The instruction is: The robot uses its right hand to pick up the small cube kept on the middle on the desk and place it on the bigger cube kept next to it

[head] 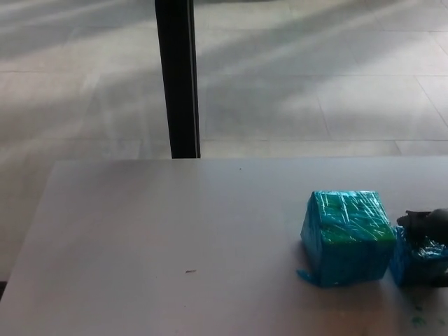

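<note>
**Reaching over the small cube at the desk's right edge**

Looking down from the head camera, I take the big teal cube wrapped in shiny plastic film [347,236] as my landmark. It sits on the pale grey desk top [175,238], toward the right side, with one corner of loose wrap sticking out at its lower left.

Just to the right of that big cube, nearly touching it, I see the small blue cube in the same crinkled wrap [418,264]. It rests on the desk, and its right part is cut off by the picture's edge. Its top sits lower than the big cube's top.

My right hand [427,225] comes in from the right edge, directly above the small cube and level with the upper half of the big cube's right face. Only a dark, blurred part of it shows. It lies over the small cube's top and appears to touch it, but I cannot tell how far the fingers are spread, or whether they have any hold on the cube.

My left hand does not show.

Well to the left of the big cube, a tiny dark speck [190,271] lies on the desk. Beyond the desk's far edge, up and left of the big cube, a black upright post [177,77] stands on the light tiled floor [315,84].
</note>
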`<state>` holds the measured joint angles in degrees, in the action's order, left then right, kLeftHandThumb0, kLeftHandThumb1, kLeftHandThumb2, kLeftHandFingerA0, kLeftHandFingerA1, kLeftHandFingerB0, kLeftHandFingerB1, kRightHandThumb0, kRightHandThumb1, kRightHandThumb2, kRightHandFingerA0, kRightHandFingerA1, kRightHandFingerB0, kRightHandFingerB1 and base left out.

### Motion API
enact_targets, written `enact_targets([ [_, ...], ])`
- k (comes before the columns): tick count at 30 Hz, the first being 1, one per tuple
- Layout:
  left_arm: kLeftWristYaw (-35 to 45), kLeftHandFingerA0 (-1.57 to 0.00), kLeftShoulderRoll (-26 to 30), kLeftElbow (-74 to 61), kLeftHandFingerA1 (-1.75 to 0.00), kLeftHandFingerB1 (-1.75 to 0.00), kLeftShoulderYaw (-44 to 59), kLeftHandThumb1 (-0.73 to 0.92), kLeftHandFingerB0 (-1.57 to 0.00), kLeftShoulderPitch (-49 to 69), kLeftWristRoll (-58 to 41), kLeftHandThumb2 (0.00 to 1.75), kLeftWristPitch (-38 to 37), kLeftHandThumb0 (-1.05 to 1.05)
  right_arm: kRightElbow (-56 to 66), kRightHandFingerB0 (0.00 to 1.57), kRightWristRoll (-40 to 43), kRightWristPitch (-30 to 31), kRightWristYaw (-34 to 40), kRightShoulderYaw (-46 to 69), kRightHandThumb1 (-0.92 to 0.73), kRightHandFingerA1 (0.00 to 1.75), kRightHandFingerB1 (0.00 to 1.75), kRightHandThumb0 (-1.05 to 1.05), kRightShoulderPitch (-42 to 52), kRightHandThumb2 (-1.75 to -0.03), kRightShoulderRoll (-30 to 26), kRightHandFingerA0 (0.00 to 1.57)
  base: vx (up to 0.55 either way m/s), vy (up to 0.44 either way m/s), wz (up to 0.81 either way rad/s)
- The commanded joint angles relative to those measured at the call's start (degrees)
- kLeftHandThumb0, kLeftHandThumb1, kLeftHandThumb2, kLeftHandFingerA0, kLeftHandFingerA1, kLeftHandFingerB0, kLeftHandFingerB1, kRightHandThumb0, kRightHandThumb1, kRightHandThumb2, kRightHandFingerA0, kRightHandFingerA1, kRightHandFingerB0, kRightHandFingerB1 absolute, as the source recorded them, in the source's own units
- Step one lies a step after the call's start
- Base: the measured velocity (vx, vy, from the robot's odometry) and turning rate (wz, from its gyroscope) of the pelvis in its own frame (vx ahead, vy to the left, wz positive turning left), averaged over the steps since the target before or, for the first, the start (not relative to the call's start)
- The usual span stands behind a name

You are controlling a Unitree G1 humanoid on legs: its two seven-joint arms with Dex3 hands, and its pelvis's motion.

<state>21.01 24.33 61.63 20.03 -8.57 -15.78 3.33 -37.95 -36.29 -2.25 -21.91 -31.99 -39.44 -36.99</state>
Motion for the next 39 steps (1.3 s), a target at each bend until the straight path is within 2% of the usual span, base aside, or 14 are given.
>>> enact_targets([
  [1, -0.4, -0.30, 1.2, 0.9, -0.36, -0.31, 0.5, 0.83, -0.21, -0.4, 0.5, 0.66, -0.8, -0.90, -0.4, 0.12, -13.2, -1.9, 4.6, -7.1, -0.70, 1.43, 0.41, -0.32, 0.2, -0.63, -4.2, 0.60, 0.00, 0.000, 0.00],
  [6, 1.4, -0.29, 1.4, 0.6, -0.36, -0.30, 0.4, 0.82, -0.19, -0.1, 0.3, 0.65, -1.1, -0.90, -0.1, 0.10, -16.4, -1.7, 9.0, -9.7, -0.79, 1.39, 0.44, -0.34, 1.0, -0.66, -5.5, 0.51, 0.00, 0.000, 0.00],
  [7, 1.8, -0.22, 1.6, 0.6, -0.47, -0.41, 0.0, 0.65, -0.11, -0.1, 0.6, 1.02, -1.4, -0.89, -0.6, 0.18, -16.5, -3.5, 12.1, -10.0, -0.77, 1.45, 0.43, -0.33, 1.2, -0.67, -5.8, 0.61, 0.00, 0.000, 0.00],
  [10, 3.0, -0.28, 1.6, 0.4, -0.37, -0.30, -0.3, 0.82, -0.18, 0.4, 0.8, 0.66, -2.1, -0.92, -3.1, 0.46, -15.7, -10.6, 19.7, -10.3, -0.75, 1.57, 0.37, -0.27, 1.1, -0.66, -6.4, 0.75, 0.00, 0.000, 0.00],
  [12, 2.8, -0.22, 1.7, 0.3, -0.47, -0.40, -0.4, 0.65, -0.11, 0.5, 0.9, 1.03, -2.1, -0.91, -4.8, 0.79, -15.7, -12.7, 25.9, -10.3, -0.73, 1.63, 0.66, -0.37, 1.4, -0.65, -5.8, 0.75, 0.00, 0.000, 0.00],
  [16, 2.6, -0.23, 1.6, 0.1, -0.47, -0.41, -0.2, 0.65, -0.12, 0.3, 0.8, 1.02, -1.8, -0.90, -3.9, 0.74, -12.1, -13.4, 32.6, -6.8, -0.78, 1.73, 1.24, -0.40, 3.8, -0.65, -3.5, 0.82, 0.00, 0.000, 0.00],
  [18, 2.7, -0.22, 1.7, 0.2, -0.47, -0.41, -0.4, 0.65, -0.11, 0.3, 0.9, 1.03, -1.9, -0.91, -4.1, 0.83, -11.8, -12.8, 34.4, -6.5, -0.76, 1.68, 0.90, -0.36, 4.3, -0.67, -2.6, 0.82, 0.00, 0.000, 0.00],
  [24, 2.7, -0.22, 1.7, 0.4, -0.47, -0.41, -0.3, 0.64, -0.13, 0.2, 0.8, 1.02, -1.9, -0.91, -3.3, 0.81, -7.4, -13.0, 32.6, -2.9, -0.73, 1.62, 0.92, -0.32, 5.7, -0.69, -1.2, 0.81, 0.00, 0.000, 0.00],
  [25, 2.6, -0.30, 1.7, 0.2, -0.36, -0.29, -0.4, 0.83, -0.19, 0.3, 0.8, 0.66, -1.8, -0.93, -3.5, 0.83, -6.1, -14.1, 33.2, -1.5, -0.73, 1.61, 0.98, -0.29, 5.8, -0.73, -1.2, 0.83, 0.00, 0.000, 0.00],
  [26, 2.7, -0.22, 1.7, 0.2, -0.47, -0.40, -0.3, 0.65, -0.10, 0.3, 0.8, 1.03, -1.7, -0.91, -3.4, 0.84, -5.7, -14.4, 33.0, -0.9, -0.67, 1.56, 1.15, -0.38, 5.9, -0.76, -1.3, 0.91, 0.00, 0.000, 0.00],
  [27, 2.8, -0.29, 1.7, 0.3, -0.36, -0.29, -0.4, 0.82, -0.18, 0.3, 0.9, 0.66, -2.1, -0.93, -3.1, 0.72, -5.4, -14.7, 32.7, 0.0, -0.74, 1.67, 1.34, -0.31, 5.9, -0.73, -1.5, 0.79, 0.00, 0.000, 0.00],
  [29, 2.6, -0.29, 1.8, 0.3, -0.36, -0.29, -0.2, 0.82, -0.18, 0.3, 0.8, 0.66, -2.2, -0.93, -4.1, 0.74, -5.9, -15.6, 33.4, 0.5, -0.70, 1.69, 1.35, -0.30, 5.1, -0.74, -1.1, 0.78, 0.00, 0.000, 0.00],
  [38, 2.9, -0.27, 1.7, 0.5, -0.36, -0.29, 0.1, 0.83, -0.17, 0.3, 0.4, 0.66, -1.8, -0.92, -6.1, 0.87, -4.5, -20.8, 36.2, 6.7, -0.70, 1.66, 0.84, -0.31, 4.9, -0.67, -2.1, 0.88, 0.00, 0.000, 0.00],
  [39, 2.8, -0.28, 1.8, 0.6, -0.36, -0.29, 0.0, 0.83, -0.18, 0.3, 0.6, 0.66, -2.0, -0.92, -6.4, 0.87, -5.3, -21.1, 37.2, 6.9, -0.52, 1.28, 0.95, -0.32, 4.6, -0.98, -2.8, 1.14, 0.00, 0.000, 0.00],
])
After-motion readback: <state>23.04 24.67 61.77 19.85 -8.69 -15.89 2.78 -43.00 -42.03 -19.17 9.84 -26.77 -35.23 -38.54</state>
